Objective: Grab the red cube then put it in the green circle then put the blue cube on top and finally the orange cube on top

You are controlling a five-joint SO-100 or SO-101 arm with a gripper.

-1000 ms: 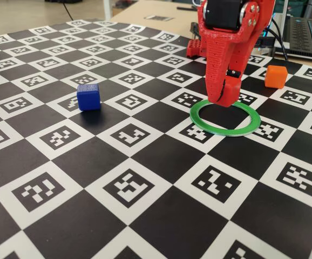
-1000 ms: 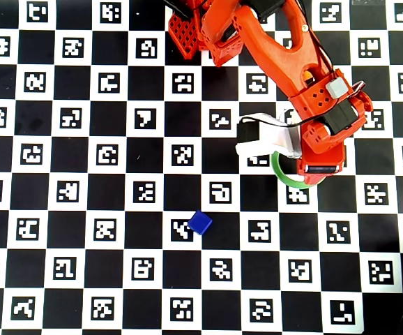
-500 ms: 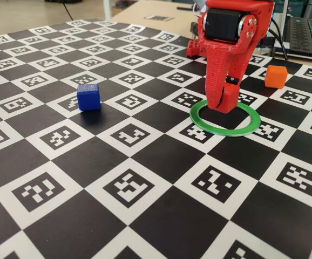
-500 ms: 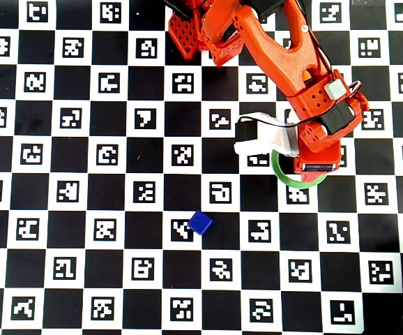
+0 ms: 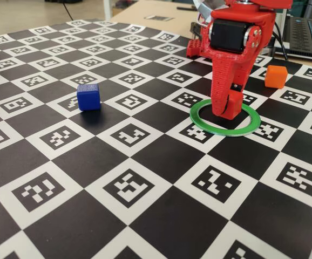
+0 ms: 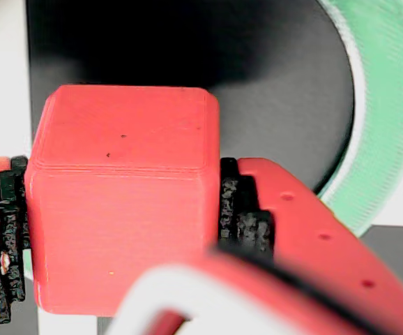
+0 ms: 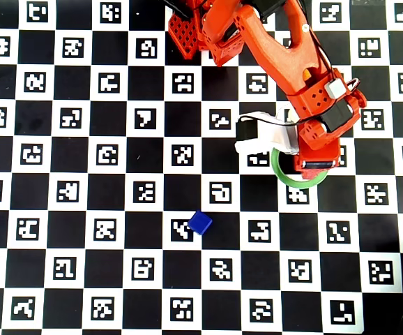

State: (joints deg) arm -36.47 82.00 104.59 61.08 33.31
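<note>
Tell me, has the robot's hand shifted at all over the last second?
Yes. In the fixed view the hand has slid right and lower, from the green circle's far rim to inside it, gripping the red cube.

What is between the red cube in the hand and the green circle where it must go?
Nothing visible. In the wrist view the hand grips the red cube right over the dark, bare centre of the green circle. The blue cube and orange cube sit well away from it.
</note>
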